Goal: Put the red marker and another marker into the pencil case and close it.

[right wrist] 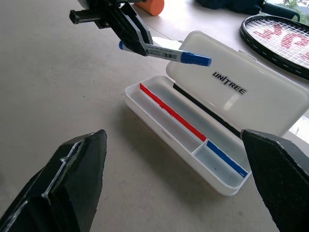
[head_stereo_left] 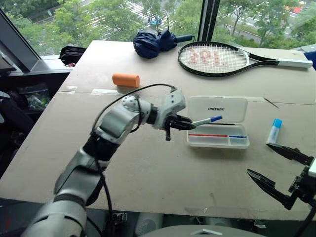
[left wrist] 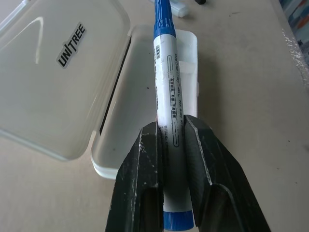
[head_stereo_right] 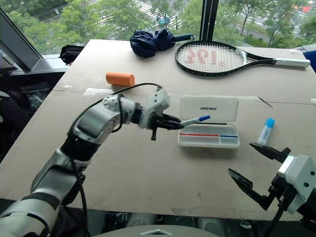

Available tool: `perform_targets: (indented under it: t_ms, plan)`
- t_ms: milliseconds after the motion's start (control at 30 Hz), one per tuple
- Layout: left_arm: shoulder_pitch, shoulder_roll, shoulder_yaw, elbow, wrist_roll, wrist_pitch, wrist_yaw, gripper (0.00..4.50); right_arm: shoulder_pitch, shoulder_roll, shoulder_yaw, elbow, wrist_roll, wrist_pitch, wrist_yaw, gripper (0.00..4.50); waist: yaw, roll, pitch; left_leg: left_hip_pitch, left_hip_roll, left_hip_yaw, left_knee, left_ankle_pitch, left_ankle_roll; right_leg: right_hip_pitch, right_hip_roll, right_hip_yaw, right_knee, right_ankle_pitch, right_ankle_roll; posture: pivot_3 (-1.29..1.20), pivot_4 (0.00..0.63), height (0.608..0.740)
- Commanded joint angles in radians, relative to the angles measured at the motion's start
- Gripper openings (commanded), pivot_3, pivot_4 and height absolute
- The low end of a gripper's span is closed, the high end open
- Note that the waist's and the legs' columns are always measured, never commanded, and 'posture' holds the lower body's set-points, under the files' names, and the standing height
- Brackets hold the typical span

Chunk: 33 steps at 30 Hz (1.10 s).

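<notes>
While the left gripper point(head_stereo_left: 190, 123) clamps its two black fingers on the slim white-barrelled marker with a dark blue cap point(head_stereo_left: 207, 120), the marker hangs above the near-left end of the flat white translucent plastic pencil case point(head_stereo_left: 218, 140), clear of the tray. It is gripped near its blue tail end, so most of the barrel and the cap jut out past the fingertips; that probably leaves room to lay the free length into the tray without the fingers fouling the rim. The case lies open on the pale brown tabletop point(head_stereo_left: 148, 168), its hinged lid point(head_stereo_left: 218, 108) folded flat away from the robot (dark lettering showing), and its long compartment looks empty apart from a red strip and a blue strip along the dividing wall. No red marker can be made out with certainty.

The left arm reaches forward and bends inward at the wrist, so the gripper points across toward the robot's right and slightly downward, the marker lying nearly lengthwise to the case. The right gripper point(head_stereo_left: 279, 173) hovers low over the table's near right edge, jaws spread wide and holding nothing, well apart from the case.
</notes>
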Motion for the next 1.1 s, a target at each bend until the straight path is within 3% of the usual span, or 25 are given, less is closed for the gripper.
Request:
perform_targets:
  t_ms: [33, 133, 300, 367, 433, 567, 733, 867, 1100]
  plan:
    - [-0.087, -0.068, -0.038, 0.142, 0.08, -0.073, -0.015, 0.11, 0.051, 0.027, -0.048, -0.055, -0.01, -0.037, -0.015, 4.5, -0.011, 0.0, 0.0, 0.0, 0.0, 0.0, 0.0, 0.0, 0.0, 0.0, 0.0, 0.0, 0.0, 0.0, 0.0, 0.0, 0.15, 0.732]
    - [-0.14, -0.139, -0.078, 0.275, 0.14, -0.148, -0.034, 0.11, 0.12, 0.067, -0.078, -0.084, -0.007, -0.046, -0.024, 4.5, -0.032, 0.001, 0.0, 0.001, 0.002, 0.0, -0.002, 0.0, 0.0, -0.002, 0.002, 0.002, 0.001, -0.001, 0.001, 0.0, 0.15, 0.732]
    - [-0.167, -0.206, -0.108, 0.429, 0.239, -0.273, -0.054, 0.11, 0.197, 0.091, -0.082, -0.095, 0.0, -0.089, -0.055, 4.5, -0.02, 0.001, 0.001, 0.0, 0.002, -0.003, -0.002, 0.0, 0.0, -0.002, 0.002, 0.001, 0.001, -0.001, 0.002, 0.0, 0.15, 0.732]
    - [-0.174, -0.219, -0.101, 0.458, 0.262, -0.311, -0.058, 1.15, 0.208, 0.09, -0.079, -0.095, -0.002, -0.1, -0.069, 4.5, -0.02, 0.001, 0.001, 0.0, 0.002, -0.003, -0.002, 0.0, 0.0, -0.002, 0.001, 0.002, 0.001, -0.001, 0.002, 0.0, 0.15, 0.732]
    - [-0.173, -0.222, -0.086, 0.45, 0.268, -0.32, -0.064, 1.79, 0.209, 0.083, -0.073, -0.095, 0.009, -0.074, -0.102, 4.5, -0.017, 0.001, 0.001, 0.0, 0.002, -0.003, -0.002, 0.0, 0.0, -0.002, 0.001, 0.002, 0.0, -0.001, 0.002, 0.0, 0.15, 0.732]
    - [-0.136, -0.17, -0.028, 0.307, 0.229, -0.245, -0.105, 3.58, 0.15, 0.045, -0.058, -0.076, 0.032, 0.067, -0.245, 4.5, -0.018, 0.001, 0.001, 0.0, 0.002, -0.004, -0.002, 0.0, 0.0, -0.002, 0.001, 0.002, 0.001, -0.001, 0.002, 0.0, 0.15, 0.732]
    - [0.048, -0.015, 0.169, -0.115, -0.006, -0.021, -0.173, 3.58, -0.18, 0.012, 0.027, 0.02, 0.007, 0.333, -0.612, 4.5, -0.038, 0.003, 0.0, 0.001, 0.006, -0.003, -0.002, 0.0, 0.0, -0.003, 0.001, 0.004, 0.002, -0.001, 0.001, 0.0, 0.15, 0.732]
    - [0.198, 0.088, 0.358, -0.407, -0.238, 0.208, -0.136, 3.58, -0.466, 0.028, 0.104, 0.103, 0.062, 0.589, -0.844, 4.5, -0.035, 0.005, 0.001, 0.001, 0.007, -0.004, -0.003, 0.0, -0.001, -0.003, 0.001, 0.003, 0.003, -0.001, 0.001, 0.0, 0.15, 0.732]
    - [0.418, 0.203, 0.535, -0.697, -0.42, 0.313, -0.022, 3.58, -0.874, 0.067, 0.248, 0.372, -0.049, 0.884, -1.048, 4.5, -0.031, 0.005, 0.001, 0.001, 0.004, -0.002, -0.002, 0.0, 0.0, -0.003, -0.001, 0.004, 0.003, -0.001, 0.001, 0.0, 0.15, 0.732]
